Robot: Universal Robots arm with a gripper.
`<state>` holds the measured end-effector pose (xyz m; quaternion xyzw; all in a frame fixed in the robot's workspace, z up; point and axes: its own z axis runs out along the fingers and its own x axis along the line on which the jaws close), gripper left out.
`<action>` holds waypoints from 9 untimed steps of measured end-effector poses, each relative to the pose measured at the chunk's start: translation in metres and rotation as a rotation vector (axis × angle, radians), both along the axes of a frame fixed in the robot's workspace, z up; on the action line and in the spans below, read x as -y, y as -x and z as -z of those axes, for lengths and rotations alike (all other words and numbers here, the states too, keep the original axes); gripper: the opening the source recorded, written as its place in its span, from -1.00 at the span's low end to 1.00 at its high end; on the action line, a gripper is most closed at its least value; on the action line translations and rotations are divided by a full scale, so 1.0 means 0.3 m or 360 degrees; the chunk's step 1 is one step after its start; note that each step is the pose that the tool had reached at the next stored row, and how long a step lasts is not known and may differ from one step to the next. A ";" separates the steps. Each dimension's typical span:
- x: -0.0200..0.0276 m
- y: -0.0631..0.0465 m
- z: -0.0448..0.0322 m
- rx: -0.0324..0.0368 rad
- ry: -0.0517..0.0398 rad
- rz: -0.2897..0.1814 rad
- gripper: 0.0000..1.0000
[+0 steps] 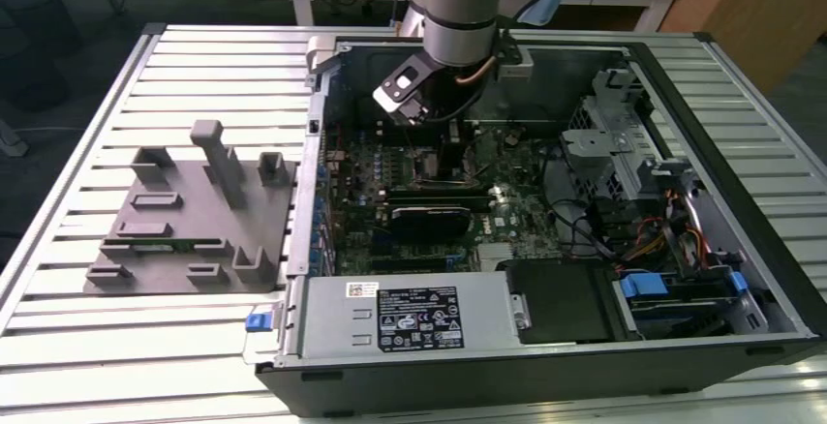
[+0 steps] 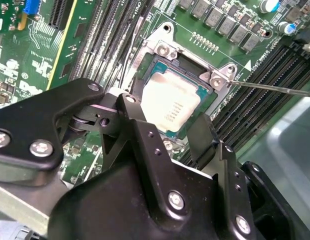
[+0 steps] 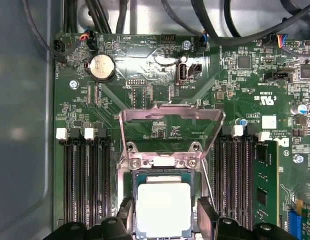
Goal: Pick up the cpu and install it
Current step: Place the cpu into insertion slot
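You've got the gripper (image 3: 165,222) low inside the open pc case (image 1: 723,279). Jaws are spread a bit wider than the cpu (image 3: 163,210), one finger (image 2: 126,102) on each side, w/ slim gaps visible in the first wrist view. The cpu lies flat in its socket on the green mobo (image 3: 145,75), silver lid up, w/ faint grey print on it. The socket's load plate (image 3: 170,114) stands tilted up just beside it. A white printed sticker (image 1: 417,318) sits on the psu (image 1: 336,332). The grey tray (image 1: 168,221) lies outside the case, on the exterior view's left.
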<state>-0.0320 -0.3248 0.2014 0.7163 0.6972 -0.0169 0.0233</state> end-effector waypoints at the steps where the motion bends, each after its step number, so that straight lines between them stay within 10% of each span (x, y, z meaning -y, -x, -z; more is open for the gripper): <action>1: 0.000 0.000 -0.002 0.0000 0.0000 0.0000 0.24; 9: 0.000 0.000 -0.004 0.0000 0.0000 0.0000 0.22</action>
